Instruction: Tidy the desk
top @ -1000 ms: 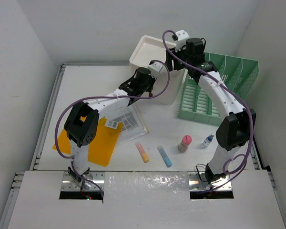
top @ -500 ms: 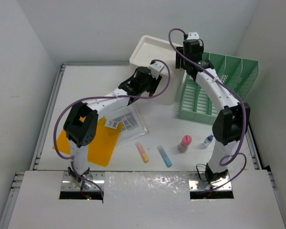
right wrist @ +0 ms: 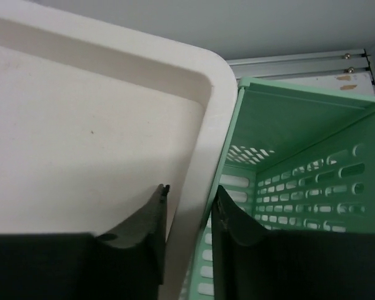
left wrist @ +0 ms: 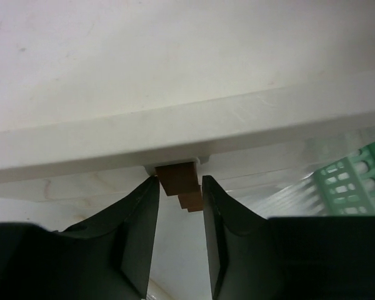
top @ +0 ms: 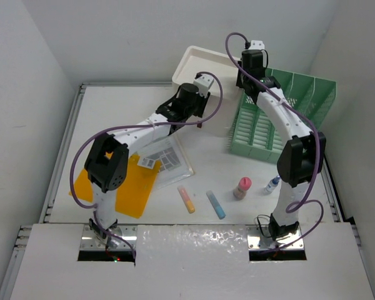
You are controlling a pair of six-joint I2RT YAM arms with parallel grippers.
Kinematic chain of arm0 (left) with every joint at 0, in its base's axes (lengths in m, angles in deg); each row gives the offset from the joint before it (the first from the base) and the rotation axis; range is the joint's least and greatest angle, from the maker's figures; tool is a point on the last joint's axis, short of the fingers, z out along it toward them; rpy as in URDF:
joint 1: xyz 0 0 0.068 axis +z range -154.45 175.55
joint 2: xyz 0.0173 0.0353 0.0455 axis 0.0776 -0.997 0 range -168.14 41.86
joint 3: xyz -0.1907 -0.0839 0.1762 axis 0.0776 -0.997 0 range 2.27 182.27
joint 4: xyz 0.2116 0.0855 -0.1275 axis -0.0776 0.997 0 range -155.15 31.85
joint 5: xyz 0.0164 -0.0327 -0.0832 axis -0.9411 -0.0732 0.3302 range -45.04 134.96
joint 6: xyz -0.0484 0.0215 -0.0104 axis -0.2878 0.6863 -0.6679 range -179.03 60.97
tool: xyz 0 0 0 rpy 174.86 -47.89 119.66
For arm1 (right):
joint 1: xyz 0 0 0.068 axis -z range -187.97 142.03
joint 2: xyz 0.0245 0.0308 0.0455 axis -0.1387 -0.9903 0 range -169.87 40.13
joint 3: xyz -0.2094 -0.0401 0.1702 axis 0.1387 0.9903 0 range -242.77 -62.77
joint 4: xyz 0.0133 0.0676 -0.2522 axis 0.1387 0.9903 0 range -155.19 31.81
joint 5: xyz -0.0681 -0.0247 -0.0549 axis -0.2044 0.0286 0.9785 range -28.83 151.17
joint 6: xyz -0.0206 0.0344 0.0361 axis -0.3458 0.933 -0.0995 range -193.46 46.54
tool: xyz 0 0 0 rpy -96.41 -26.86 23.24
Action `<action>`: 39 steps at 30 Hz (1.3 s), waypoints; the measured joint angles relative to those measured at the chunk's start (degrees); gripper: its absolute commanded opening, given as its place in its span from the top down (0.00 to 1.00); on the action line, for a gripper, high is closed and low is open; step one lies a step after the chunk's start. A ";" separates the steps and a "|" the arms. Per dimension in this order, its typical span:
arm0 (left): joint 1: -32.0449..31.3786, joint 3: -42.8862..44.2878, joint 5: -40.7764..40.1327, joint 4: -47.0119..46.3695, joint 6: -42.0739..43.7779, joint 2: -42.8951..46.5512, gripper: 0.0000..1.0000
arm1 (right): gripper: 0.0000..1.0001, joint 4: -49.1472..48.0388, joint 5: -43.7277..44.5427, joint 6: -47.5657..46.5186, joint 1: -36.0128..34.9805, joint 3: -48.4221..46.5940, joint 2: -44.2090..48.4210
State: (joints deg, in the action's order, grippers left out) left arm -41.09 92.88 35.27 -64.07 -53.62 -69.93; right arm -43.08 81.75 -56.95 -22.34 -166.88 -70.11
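Table (top: 112,112): white, fills the middle of the top view. An orange folder (top: 115,187) lies at its left, with loose markers and small bottles near the front.

Left gripper (left wrist: 180,187): reaches the front of the white drawer box (top: 203,65) at the table's far centre and is closing around a small brown pull tab (left wrist: 178,178).

Right gripper (right wrist: 189,194): fingers straddle the box's top rim (right wrist: 197,162). Cannot tell whether they squeeze it or only flank it.

The green file rack (top: 281,115) stands just beside the box on its right.

Risks:
- The tab is small, so an off-axis pull could slip the fingers off.
- If the rim hold is loose, the light box may slide or tip toward the left arm instead of the drawer opening.
- A sideways shove would knock the rack.
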 measured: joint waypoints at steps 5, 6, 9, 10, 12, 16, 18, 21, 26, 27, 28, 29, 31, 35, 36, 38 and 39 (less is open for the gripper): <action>-0.42 3.23 0.07 1.77 -0.90 -1.79 0.83 | 1.00 -3.82 1.90 5.29 1.07 1.55 -0.02; -0.52 3.78 -0.04 1.90 -0.81 -2.25 0.86 | 1.00 -4.07 1.88 5.51 1.18 1.66 -0.02; -0.48 4.76 -0.20 1.99 -0.76 -3.04 0.97 | 1.00 -5.05 1.97 5.49 1.36 2.14 -0.02; -0.46 4.87 -0.20 2.08 -0.81 -3.10 1.00 | 1.00 -5.31 1.97 5.31 1.38 2.27 -0.02; -0.46 5.33 -0.24 2.43 -0.70 -3.34 1.00 | 1.00 -5.64 1.99 4.90 1.42 2.38 -0.02; -0.46 5.66 -0.50 2.58 -0.57 -3.61 1.00 | 1.00 -5.92 1.73 4.13 1.51 2.47 -0.02; -0.44 5.66 -0.55 2.58 -0.13 -3.61 1.00 | 1.00 -5.92 1.73 3.91 1.51 2.47 -0.02; -0.35 4.50 -0.22 1.60 0.52 -2.97 1.00 | 1.00 -6.19 1.97 3.89 1.51 2.69 0.00; 0.61 -1.42 2.91 -1.62 1.05 1.25 1.00 | 1.00 -8.76 2.73 4.87 1.42 5.07 1.01; 0.74 -2.89 3.85 -1.66 1.05 2.71 1.00 | 1.00 -9.29 2.97 5.11 1.27 5.62 1.22; 0.76 -3.89 4.61 -1.70 1.05 3.98 1.00 | 1.00 -9.73 3.26 5.22 1.07 6.12 1.49; 0.74 -4.94 5.46 -1.73 1.09 5.29 1.00 | 1.00 -10.03 3.43 5.33 0.96 6.47 1.68; 0.74 -6.84 6.88 -1.73 1.27 7.61 1.00 | 1.00 -10.10 3.52 5.55 0.74 6.88 1.99; 0.76 -9.40 9.03 -1.62 1.51 10.32 1.00 | 1.00 -10.05 3.61 5.95 0.63 7.08 2.16; 0.76 -9.81 9.44 -1.38 1.60 10.71 1.00 | 1.00 -10.10 3.67 6.12 0.63 7.19 2.21; 0.76 -10.88 10.51 -0.68 1.66 11.61 1.00 | 1.00 -10.47 4.09 6.64 0.63 7.50 2.32; 0.76 -11.80 11.10 0.07 1.66 12.35 1.00 | 1.00 -10.64 4.37 6.88 0.63 7.69 2.40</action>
State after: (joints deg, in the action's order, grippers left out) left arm -40.33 81.08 46.37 -64.01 -51.96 -57.58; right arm -53.73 86.12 -50.07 -21.71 -159.19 -67.70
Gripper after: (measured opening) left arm 0.006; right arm 0.168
